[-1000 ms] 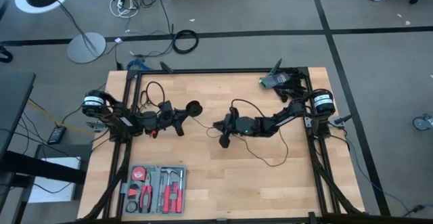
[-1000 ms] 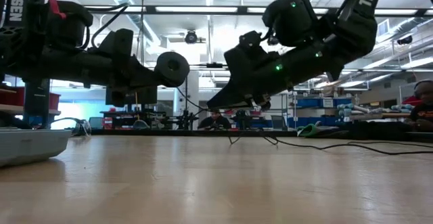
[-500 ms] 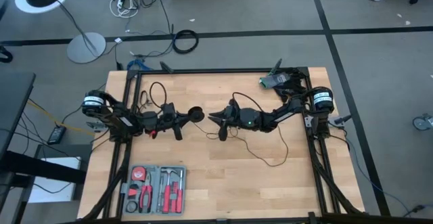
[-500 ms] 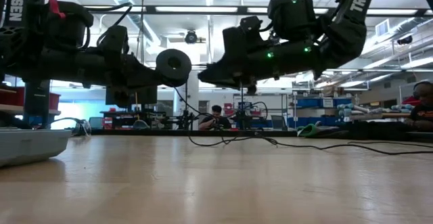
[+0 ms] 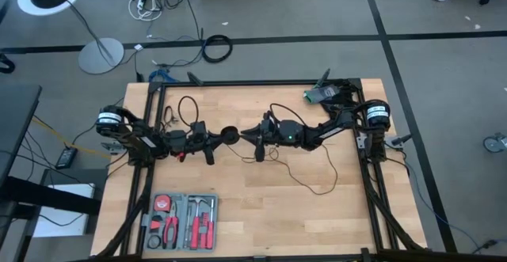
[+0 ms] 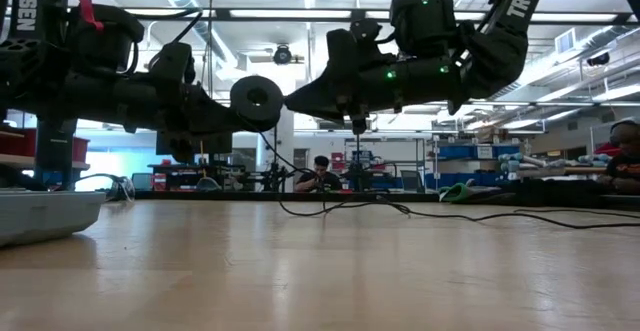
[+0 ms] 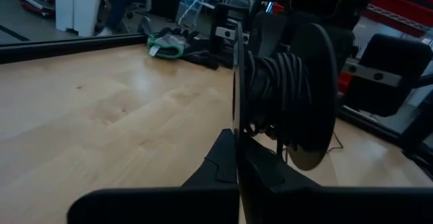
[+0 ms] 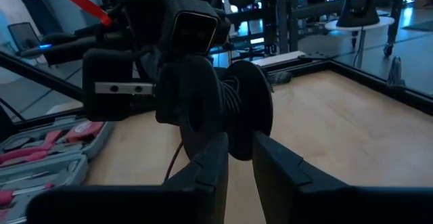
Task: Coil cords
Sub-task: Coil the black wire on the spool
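Observation:
The cord is a thin black wire partly wound on a round black spool (image 5: 229, 134), which is held above the middle of the table. The windings show between the spool's two discs in the left wrist view (image 7: 279, 82). My left gripper (image 5: 215, 138) is shut on the spool. My right gripper (image 5: 255, 136) faces it from the table's right, its fingertips close to the spool (image 8: 238, 109), and is nearly shut. A strand (image 6: 358, 161) hangs below the right gripper. The slack wire (image 5: 315, 184) lies in loose curves on the table toward the near right. My left gripper pinches the rim of one spool disc (image 7: 236, 126) between its two fingers. The fingers are level and come from the table's left. The spool is lifted clear of the table, with its discs on edge. My right gripper comes in level from the table's right. The cord hangs slack below it (image 6: 358, 146) down to the table. The fingers themselves hide where they hold the cord.
A grey tool case (image 5: 181, 221) with red-handled tools lies at the near left. A green and black bundle (image 5: 321, 96) sits at the far right corner. A black frame rail (image 5: 253, 83) runs along the far edge. Bare wood lies in front of the arms.
My right gripper has gone toward the table's far edge and left, up to the spool. It has tipped from pointing slightly down to level. The cord below it has been drawn along, so the hanging strand and its table end have shifted left. My left gripper has edged the spool slightly toward the table's near edge.

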Robot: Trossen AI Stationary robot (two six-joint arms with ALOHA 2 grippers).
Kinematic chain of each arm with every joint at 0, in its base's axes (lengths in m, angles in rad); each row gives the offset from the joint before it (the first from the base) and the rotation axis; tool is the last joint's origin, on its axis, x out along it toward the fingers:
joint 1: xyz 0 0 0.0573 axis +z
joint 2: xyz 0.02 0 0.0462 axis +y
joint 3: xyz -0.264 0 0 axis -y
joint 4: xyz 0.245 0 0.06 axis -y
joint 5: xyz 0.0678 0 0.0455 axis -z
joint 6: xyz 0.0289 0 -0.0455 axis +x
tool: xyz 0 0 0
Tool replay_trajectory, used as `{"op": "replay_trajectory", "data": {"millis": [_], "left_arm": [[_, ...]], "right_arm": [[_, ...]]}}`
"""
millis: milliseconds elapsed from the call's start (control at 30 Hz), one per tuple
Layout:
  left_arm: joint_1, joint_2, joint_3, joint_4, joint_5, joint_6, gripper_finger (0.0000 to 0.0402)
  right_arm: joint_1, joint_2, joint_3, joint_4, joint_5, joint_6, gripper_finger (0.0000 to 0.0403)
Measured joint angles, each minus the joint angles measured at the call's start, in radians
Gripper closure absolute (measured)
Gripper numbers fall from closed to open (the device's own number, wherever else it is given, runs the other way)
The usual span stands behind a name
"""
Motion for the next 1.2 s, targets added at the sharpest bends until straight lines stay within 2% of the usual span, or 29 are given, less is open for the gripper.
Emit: {"op": "replay_trajectory", "data": {"millis": [367,567,833,1200], "left_arm": [[0.000,0.000,-0.002,-0.002,0.005,0.001,0.0402],[-0.001,0.000,-0.003,0.001,0.022,0.004,0.0402],[0.000,0.000,-0.002,0.001,0.021,0.004,0.0402],[0.000,0.000,0.035,0.003,0.051,0.009,0.0402]], "right_arm": [[-0.012,0.000,0.002,0.003,-0.027,0.008,0.0332],[-0.026,0.000,0.003,0.060,-0.027,0.011,0.0334],[-0.036,0.000,0.003,0.047,-0.134,0.048,0.0335],[-0.031,0.000,0.003,-0.006,-0.166,0.058,0.0355]]}}
